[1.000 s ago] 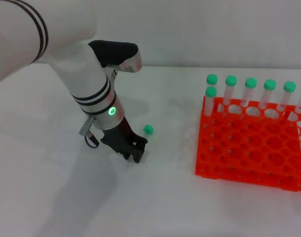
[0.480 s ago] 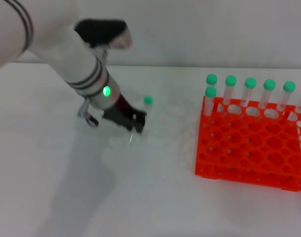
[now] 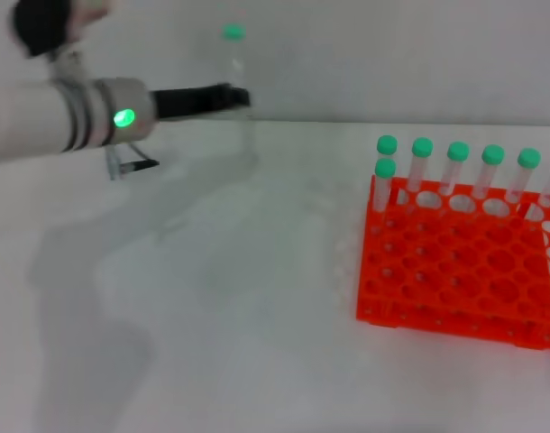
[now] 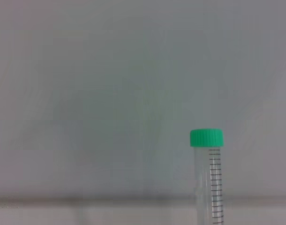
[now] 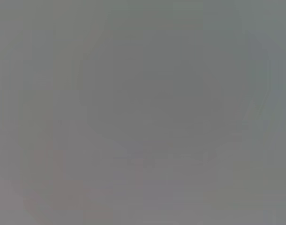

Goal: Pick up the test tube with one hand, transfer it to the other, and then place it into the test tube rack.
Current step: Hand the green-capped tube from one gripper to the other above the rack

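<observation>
One arm is at work here. The left gripper [image 3: 234,95] is raised well above the white table [image 3: 212,316], reaching out level from a silver wrist with a glowing green light ring [image 3: 123,117], its black fingers pinching the test tube [image 3: 239,99]. The tube stands upright in that grip, clear and faint against the pale wall, with its round green cap [image 3: 233,32] at the top and its lower end hanging clear of the table. From the left wrist view the same tube [image 4: 209,187] rises with its green cap [image 4: 206,138] uppermost and a ladder of fine black marks running down its side; the gripper's own fingers do not show there.

Over on the right side of the table sits the test tube rack [image 3: 460,266], bright orange-red, two-tiered, with a grid of many round holes. It is well apart from the held tube. Seven other green-capped tubes [image 3: 457,171] stand upright in it: six in the back row, the last cut by the edge of the view, and one just in front of the back row at the rack's left end [image 3: 385,185]. The rest of the holes stand open.

The right gripper is nowhere to be seen from the head camera, and the right wrist view gives only a dull grey blur in which I can make out nothing.
</observation>
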Motion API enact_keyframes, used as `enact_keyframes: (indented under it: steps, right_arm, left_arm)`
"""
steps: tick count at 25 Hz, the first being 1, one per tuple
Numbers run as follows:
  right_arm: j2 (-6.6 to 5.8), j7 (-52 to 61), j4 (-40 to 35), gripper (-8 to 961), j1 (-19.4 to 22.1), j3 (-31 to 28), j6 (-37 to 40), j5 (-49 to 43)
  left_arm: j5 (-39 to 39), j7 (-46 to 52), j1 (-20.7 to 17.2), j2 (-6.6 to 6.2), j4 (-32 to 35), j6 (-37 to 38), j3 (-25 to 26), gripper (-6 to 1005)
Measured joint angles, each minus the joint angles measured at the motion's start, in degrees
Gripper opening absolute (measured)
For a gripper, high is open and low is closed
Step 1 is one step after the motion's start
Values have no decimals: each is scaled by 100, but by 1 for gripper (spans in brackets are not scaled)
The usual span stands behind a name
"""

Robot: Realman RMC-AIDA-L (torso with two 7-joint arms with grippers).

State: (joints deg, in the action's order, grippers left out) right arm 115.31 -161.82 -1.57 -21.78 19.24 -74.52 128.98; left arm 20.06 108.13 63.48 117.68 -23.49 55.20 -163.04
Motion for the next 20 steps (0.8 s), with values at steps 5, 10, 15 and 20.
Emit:
enact_keyframes:
  steps: [5, 10, 15, 20]
  right_arm:
    - [8, 68, 82, 857, 8, -20, 60, 249]
    - [-17, 855, 61, 856, 91, 77, 131, 337]
    - [-51, 1900, -463, 856, 340, 501, 122, 67]
    - [-280, 3689, -1461, 855, 750, 1135, -123, -520]
  left_arm:
    - [2634, -2148, -1113, 108, 493, 672, 7, 204]
    - [3739, -3692, -1759, 105, 1190, 1562, 9, 206]
    - [3512, -5204, -2072, 130, 2041, 2502, 10, 208]
    - [2619, -6309, -2001, 172, 2852, 2684, 9, 210]
